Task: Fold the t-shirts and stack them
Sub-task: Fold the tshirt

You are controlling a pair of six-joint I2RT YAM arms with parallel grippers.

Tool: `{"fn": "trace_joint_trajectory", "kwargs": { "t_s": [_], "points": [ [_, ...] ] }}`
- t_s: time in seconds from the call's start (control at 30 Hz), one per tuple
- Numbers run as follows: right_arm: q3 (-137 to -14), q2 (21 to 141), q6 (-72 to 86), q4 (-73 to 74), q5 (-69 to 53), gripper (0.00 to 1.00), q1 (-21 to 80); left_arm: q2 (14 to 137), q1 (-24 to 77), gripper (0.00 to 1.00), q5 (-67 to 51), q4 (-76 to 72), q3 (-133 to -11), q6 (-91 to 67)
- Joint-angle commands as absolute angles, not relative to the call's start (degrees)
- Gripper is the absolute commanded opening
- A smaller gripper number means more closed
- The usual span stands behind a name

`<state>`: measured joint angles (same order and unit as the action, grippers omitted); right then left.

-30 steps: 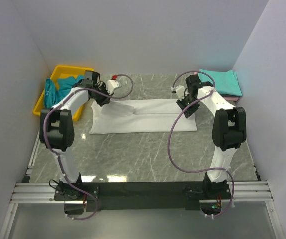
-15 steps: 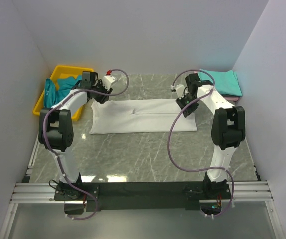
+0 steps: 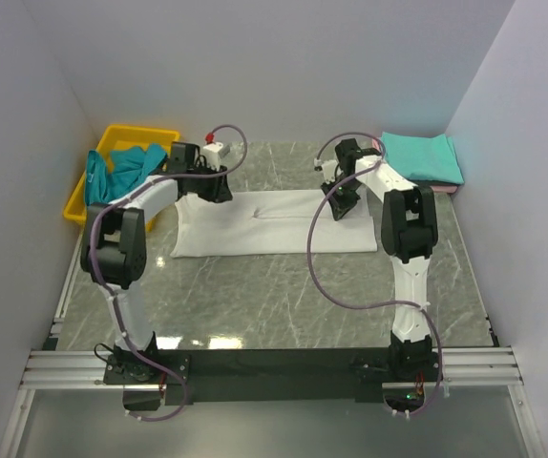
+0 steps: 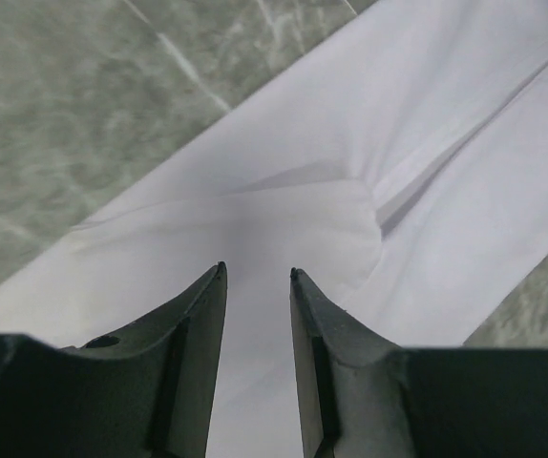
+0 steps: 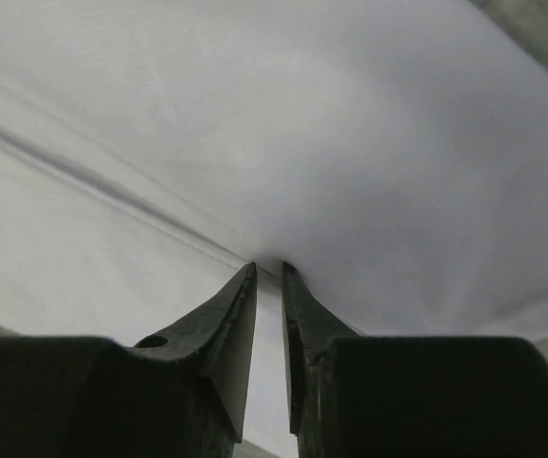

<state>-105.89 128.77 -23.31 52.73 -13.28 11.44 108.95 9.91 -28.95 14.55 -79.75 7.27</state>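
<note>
The white t-shirt (image 3: 274, 229) lies on the marble table folded into a long flat strip. My left gripper (image 3: 219, 191) is at the strip's far left edge. In the left wrist view its jaws (image 4: 257, 274) stand a little apart over the white cloth (image 4: 398, 114), gripping nothing. My right gripper (image 3: 336, 205) is at the strip's far right part. In the right wrist view its jaws (image 5: 268, 267) are nearly closed, just over the white cloth (image 5: 350, 114), not gripping it yet. A folded teal t-shirt (image 3: 425, 156) lies at the back right on a pink one (image 3: 449, 189).
A yellow tray (image 3: 140, 131) at the back left holds a crumpled teal t-shirt (image 3: 126, 162) that hangs over its rim. White walls close in the table on the left, back and right. Purple cables loop from both arms over the table.
Both grippers moved inward along the shirt's far edge, the left one rightward and the right one leftward. The raised flap at the shirt's far left now lies flat.
</note>
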Motion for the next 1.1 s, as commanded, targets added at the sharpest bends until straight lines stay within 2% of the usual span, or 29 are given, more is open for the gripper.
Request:
{"fn": "trace_joint_trajectory", "kwargs": {
  "t_s": [0.0, 0.17, 0.37, 0.5, 0.7, 0.87, 1.07],
  "points": [
    [-107.76, 129.90, -20.22, 53.35, -10.90, 0.24, 11.43, 113.97, 12.13, 0.39, -32.35, 11.52, -82.09, -2.98],
    [-107.67, 131.84, -19.07, 55.63, -8.79, 0.24, 11.51, 121.89, 12.57, 0.38, -29.54, 15.28, -87.18, -7.03],
    [-101.70, 129.47, -19.86, 58.97, -11.85, 0.23, 11.69, 124.19, 12.31, 0.38, -25.14, 18.02, -89.38, -5.46],
    [-92.31, 123.50, -22.06, 59.85, -16.43, 0.21, 13.70, 117.79, 12.30, 0.39, -28.02, 17.49, -86.50, 1.03],
    [-80.25, 114.72, -27.50, 63.71, -30.19, 0.20, 19.25, 102.76, 11.69, 0.40, -24.79, 19.51, -77.11, 6.06],
    [-84.62, 109.69, -25.94, 63.72, -31.03, 0.20, 15.39, 95.72, 11.07, 0.39, -18.30, 20.91, -71.90, 2.12],
    [-92.02, 112.66, -24.70, 61.88, -22.25, 0.20, 12.57, 98.43, 10.99, 0.33, -11.87, 21.80, -69.26, -3.15]
  ]
}}
